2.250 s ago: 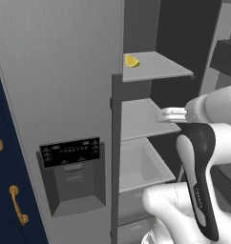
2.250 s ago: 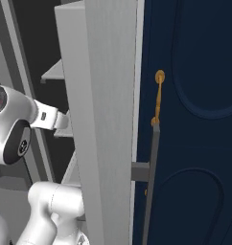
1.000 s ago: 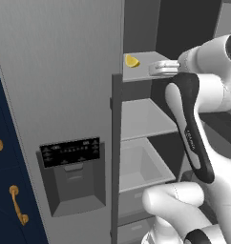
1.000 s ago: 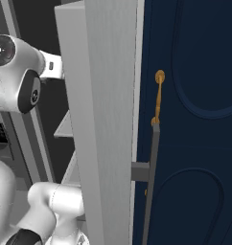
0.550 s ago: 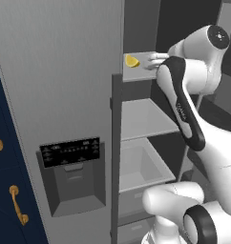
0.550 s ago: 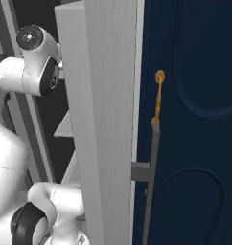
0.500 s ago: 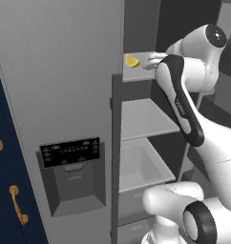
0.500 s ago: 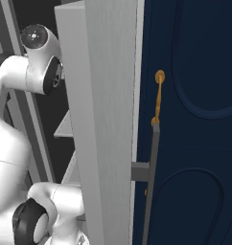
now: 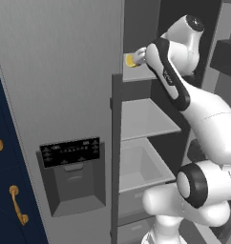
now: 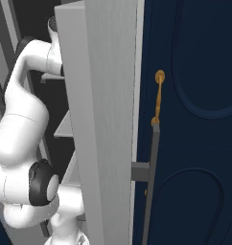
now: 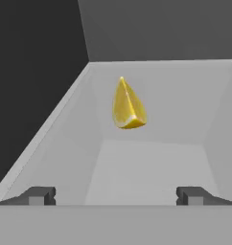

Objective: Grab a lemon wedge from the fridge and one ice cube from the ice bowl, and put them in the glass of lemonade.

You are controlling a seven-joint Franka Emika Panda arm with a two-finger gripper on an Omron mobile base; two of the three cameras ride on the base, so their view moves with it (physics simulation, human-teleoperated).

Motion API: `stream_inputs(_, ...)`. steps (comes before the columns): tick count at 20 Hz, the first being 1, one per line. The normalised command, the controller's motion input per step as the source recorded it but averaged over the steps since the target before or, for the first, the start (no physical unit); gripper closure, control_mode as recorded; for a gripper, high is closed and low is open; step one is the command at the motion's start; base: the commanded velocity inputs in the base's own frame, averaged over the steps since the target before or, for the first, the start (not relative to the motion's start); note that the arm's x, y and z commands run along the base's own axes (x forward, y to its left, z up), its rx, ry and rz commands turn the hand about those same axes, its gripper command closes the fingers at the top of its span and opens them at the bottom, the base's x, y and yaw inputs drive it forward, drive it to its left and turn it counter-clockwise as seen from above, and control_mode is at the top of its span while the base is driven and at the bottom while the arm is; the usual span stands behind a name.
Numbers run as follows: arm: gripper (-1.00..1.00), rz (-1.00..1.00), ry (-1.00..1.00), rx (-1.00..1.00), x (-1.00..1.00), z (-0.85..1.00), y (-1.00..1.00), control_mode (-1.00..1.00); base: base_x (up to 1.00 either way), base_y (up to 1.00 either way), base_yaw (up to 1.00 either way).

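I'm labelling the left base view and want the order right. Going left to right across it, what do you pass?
Navy cabinet with gold handles → fridge door's black-panelled dispenser → dark vertical door handle → lemon wedge on the top shelf → the robot's white arm.

Bright yellow lemon wedge (image 11: 127, 106) on pale grey fridge (image 9: 65, 86) shelf.

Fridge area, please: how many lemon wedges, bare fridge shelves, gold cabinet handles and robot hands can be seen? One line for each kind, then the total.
lemon wedge: 1, on the top shelf of the fridge
bare shelf: 1
gold handles: 2 in the left base view
hand: 1, open before the wedge
Total: 5
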Motion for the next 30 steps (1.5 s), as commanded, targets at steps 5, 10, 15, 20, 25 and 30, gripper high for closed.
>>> stream_inputs(5, -1.00, 0.00, 0.04, -0.06, 0.60, 0.00, 0.01, -1.00, 0.00, 0.00, 0.00)
stream_inputs(10, -1.00, 0.00, 0.07, -0.03, 0.53, -0.03, 0.04, -1.00, 0.00, 0.00, 0.00)
stream_inputs(15, -1.00, 0.00, 0.11, -0.03, 0.51, -0.19, 0.16, -1.00, 0.00, 0.00, 0.00)
stream_inputs(20, -1.00, 0.00, 0.10, -0.03, 0.49, -0.18, 0.14, -1.00, 0.00, 0.00, 0.00)
stream_inputs(25, -1.00, 0.00, 0.12, -0.05, 0.06, -0.16, 0.00, -1.00, 0.00, 0.00, 0.00)
stream_inputs(30, -1.00, 0.00, 0.12, -0.04, -0.12, -0.09, 0.00, -1.00, 0.00, 0.00, 0.00)
